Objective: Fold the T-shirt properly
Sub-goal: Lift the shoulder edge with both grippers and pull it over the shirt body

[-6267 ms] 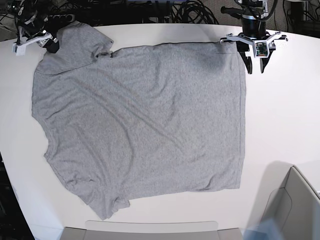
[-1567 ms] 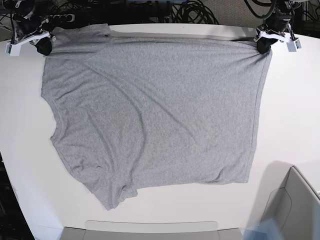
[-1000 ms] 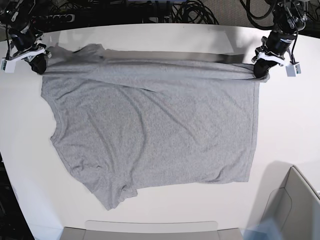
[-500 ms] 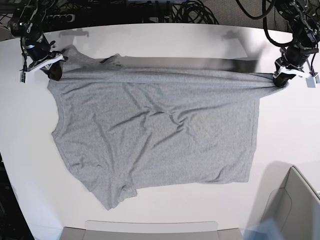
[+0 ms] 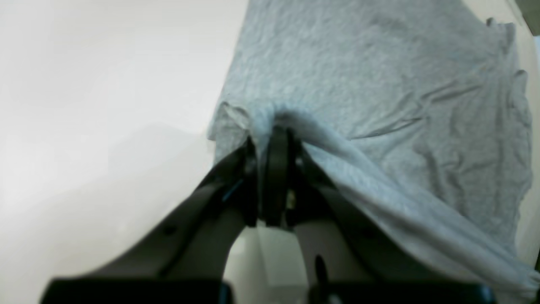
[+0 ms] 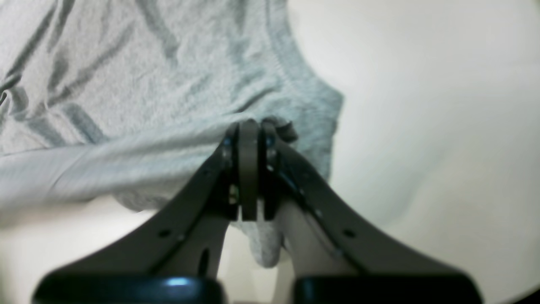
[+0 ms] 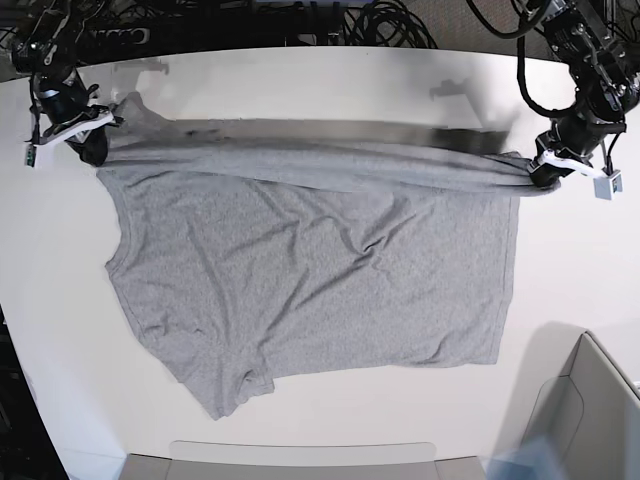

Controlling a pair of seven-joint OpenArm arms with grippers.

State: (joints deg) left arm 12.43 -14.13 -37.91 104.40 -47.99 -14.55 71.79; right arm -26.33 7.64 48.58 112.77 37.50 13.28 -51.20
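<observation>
The heather-grey T-shirt (image 7: 310, 270) lies spread on the white table (image 7: 570, 280), with no lettering showing. Its far edge is lifted into a taut band (image 7: 320, 165) stretched between both grippers. My left gripper (image 7: 545, 178) is at the right of the base view, shut on a bunched corner of the shirt's hem. In the left wrist view the left gripper (image 5: 274, 133) pinches the cloth (image 5: 379, 84). My right gripper (image 7: 92, 150), at the left of the base view, is shut on the shoulder end. In the right wrist view the right gripper (image 6: 249, 128) clamps the fabric (image 6: 147, 84).
A grey box (image 7: 590, 410) stands at the near right corner. A flat grey tray edge (image 7: 300, 455) runs along the table's near side. Black cables (image 7: 380, 25) lie behind the table's far edge. Bare white table flanks the shirt on both sides.
Both grippers have come toward the near side with the shirt's far edge, which now hangs as a raised band over the body. The cloth beneath has wrinkled more.
</observation>
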